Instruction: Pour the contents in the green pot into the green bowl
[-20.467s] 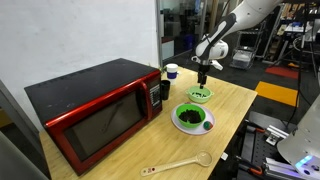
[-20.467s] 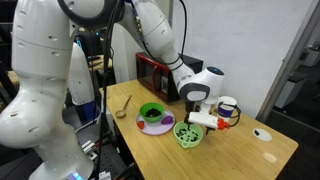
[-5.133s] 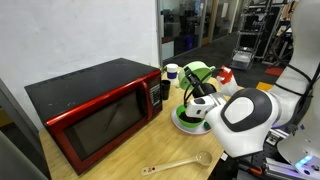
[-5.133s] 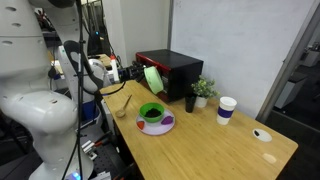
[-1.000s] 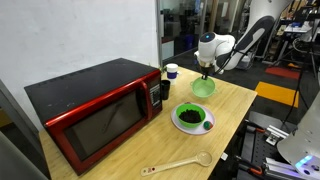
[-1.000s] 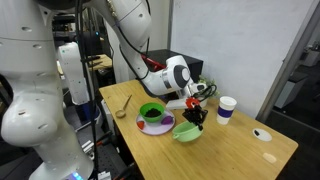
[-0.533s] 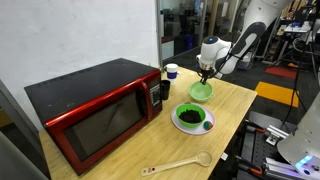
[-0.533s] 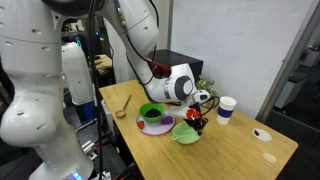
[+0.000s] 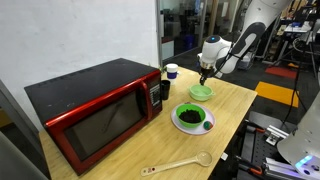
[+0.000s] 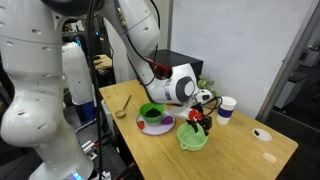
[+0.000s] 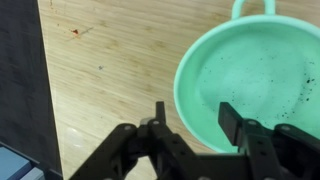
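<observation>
The small round pale lime-green plastic pot (image 11: 255, 80) stands upright on the light wood-grain table (image 11: 110, 60). Its inside is smooth and matt, bare apart from a few dark specks, and a thin loop handle rises from its far rim. The black end effector (image 11: 195, 116) hangs right over the pot's near edge with its 2 blocky fingers (image 11: 158, 118) partly apart. One is outside the wall and the other inside, so the rim lies in the gap with neither finger pressing it, and nothing is held. In an exterior view the pot (image 10: 193, 138) sits directly under the end effector (image 10: 200, 122). The wider, deeper-green round bowl (image 10: 152, 114) on a pale pink plate sits near it, holding dark contents. Behind it is a glossy red box-shaped microwave (image 9: 95, 108).
</observation>
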